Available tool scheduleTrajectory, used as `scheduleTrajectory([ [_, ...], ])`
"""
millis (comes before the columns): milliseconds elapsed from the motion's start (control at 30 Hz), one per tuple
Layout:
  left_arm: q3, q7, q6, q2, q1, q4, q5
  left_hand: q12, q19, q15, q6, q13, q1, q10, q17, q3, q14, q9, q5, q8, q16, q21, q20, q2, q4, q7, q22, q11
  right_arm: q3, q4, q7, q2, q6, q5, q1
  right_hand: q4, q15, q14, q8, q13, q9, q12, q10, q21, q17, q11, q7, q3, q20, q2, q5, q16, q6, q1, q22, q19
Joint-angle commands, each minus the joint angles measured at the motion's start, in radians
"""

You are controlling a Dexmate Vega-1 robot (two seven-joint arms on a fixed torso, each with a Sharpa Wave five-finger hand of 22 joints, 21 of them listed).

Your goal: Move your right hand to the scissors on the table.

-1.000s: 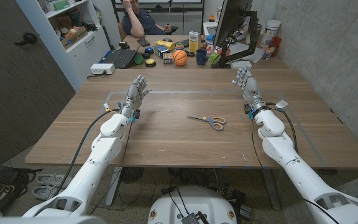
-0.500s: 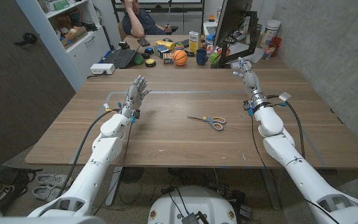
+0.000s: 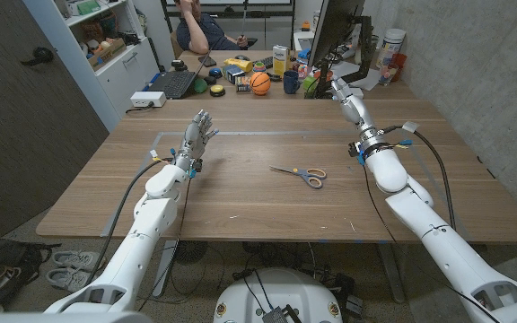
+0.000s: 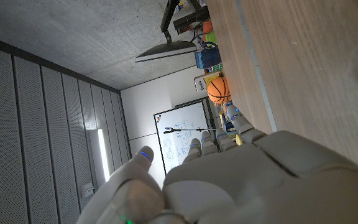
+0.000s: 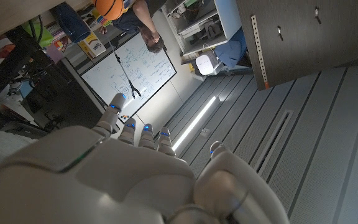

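The scissors (image 3: 300, 174), with yellowish handles and blades pointing to the robot's left, lie on the wooden table (image 3: 240, 202) near its middle. My right hand (image 3: 348, 97) is raised at the far right of the table, well beyond and to the right of the scissors, fingers stretched up and holding nothing. The right wrist view has the palm of that hand (image 5: 104, 174) against the room behind the table. My left hand (image 3: 197, 133) stands over the left part of the table with fingers apart and nothing in it; its palm (image 4: 229, 180) also appears in the left wrist view.
Along the far edge stand a laptop (image 3: 176, 84), an orange ball (image 3: 259, 82), a blue mug (image 3: 292, 82), boxes and a monitor (image 3: 335, 27) close behind my right hand. A person (image 3: 200, 27) sits beyond. Blue tape lines mark the tabletop.
My right hand has risen and swung away from me toward the far edge and the monitor, its wrist straightening. The left arm and the scissors have not moved.
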State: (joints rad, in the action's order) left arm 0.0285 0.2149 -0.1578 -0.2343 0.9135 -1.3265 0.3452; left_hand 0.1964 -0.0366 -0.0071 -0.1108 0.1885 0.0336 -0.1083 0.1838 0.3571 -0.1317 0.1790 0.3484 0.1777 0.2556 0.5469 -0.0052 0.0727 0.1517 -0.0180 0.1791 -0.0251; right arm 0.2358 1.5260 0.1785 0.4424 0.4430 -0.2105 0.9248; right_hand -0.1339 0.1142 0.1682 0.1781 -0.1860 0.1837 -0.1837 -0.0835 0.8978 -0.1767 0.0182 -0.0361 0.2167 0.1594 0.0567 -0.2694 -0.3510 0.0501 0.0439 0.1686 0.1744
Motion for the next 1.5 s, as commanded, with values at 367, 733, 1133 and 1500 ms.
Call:
scheduleTrajectory([
  [367, -0.018, 0.015, 0.002, 0.015, -0.012, 0.022, -0.015, 0.002, 0.001, -0.001, -0.01, 0.005, -0.001, -0.007, 0.004, -0.005, -0.005, 0.006, 0.006, 0.006, -0.002, -0.009, 0.002, 0.029, 0.002, 0.0, 0.003, -0.002, 0.104, 0.19, 0.081, 0.125, -0.262, -0.402, -0.009, 0.009, -0.005, 0.046, 0.01, -0.003, 0.004, 0.005, -0.037, -0.039, -0.002, -0.018, -0.031, -0.016, 0.032, -0.024, 0.007, 0.021, 0.005, 0.013, 0.003, 0.117],
  [733, -0.02, 0.021, 0.003, 0.019, -0.025, 0.039, -0.021, 0.002, 0.003, -0.002, -0.01, 0.005, -0.001, -0.008, 0.004, -0.007, -0.005, 0.006, 0.006, 0.007, -0.002, -0.012, 0.002, 0.029, 0.003, 0.001, 0.003, -0.004, 0.179, 0.245, 0.067, 0.168, -0.377, -0.568, -0.027, 0.02, -0.015, 0.06, 0.007, -0.003, 0.003, 0.004, -0.052, -0.058, -0.001, -0.024, -0.046, -0.015, 0.037, -0.024, 0.008, 0.034, 0.018, 0.03, 0.003, 0.126],
  [1133, -0.022, 0.025, 0.008, 0.022, -0.031, 0.052, -0.023, 0.001, 0.004, -0.001, -0.01, 0.005, -0.001, -0.009, 0.004, -0.009, -0.005, 0.006, 0.007, 0.006, -0.003, -0.016, 0.004, 0.029, 0.003, -0.001, 0.004, -0.004, 0.252, 0.232, -0.017, 0.179, -0.396, -0.593, -0.063, 0.053, -0.029, 0.025, 0.018, -0.002, 0.002, -0.006, -0.037, -0.081, -0.001, -0.054, -0.108, -0.014, 0.052, -0.035, 0.008, 0.033, -0.009, 0.074, 0.003, 0.097],
  [1500, -0.018, 0.026, 0.018, 0.024, -0.033, 0.05, -0.03, 0.001, 0.005, 0.0, -0.013, 0.005, -0.001, -0.009, 0.004, -0.01, -0.006, 0.006, 0.008, 0.006, -0.004, -0.02, 0.007, 0.03, 0.003, -0.002, 0.004, -0.003, 0.286, 0.216, -0.09, 0.195, -0.399, -0.591, -0.075, 0.077, -0.108, 0.035, 0.013, 0.0, 0.001, -0.003, -0.047, -0.105, 0.0, -0.079, -0.121, -0.019, 0.054, -0.045, 0.007, 0.053, -0.005, 0.106, 0.003, 0.064],
])
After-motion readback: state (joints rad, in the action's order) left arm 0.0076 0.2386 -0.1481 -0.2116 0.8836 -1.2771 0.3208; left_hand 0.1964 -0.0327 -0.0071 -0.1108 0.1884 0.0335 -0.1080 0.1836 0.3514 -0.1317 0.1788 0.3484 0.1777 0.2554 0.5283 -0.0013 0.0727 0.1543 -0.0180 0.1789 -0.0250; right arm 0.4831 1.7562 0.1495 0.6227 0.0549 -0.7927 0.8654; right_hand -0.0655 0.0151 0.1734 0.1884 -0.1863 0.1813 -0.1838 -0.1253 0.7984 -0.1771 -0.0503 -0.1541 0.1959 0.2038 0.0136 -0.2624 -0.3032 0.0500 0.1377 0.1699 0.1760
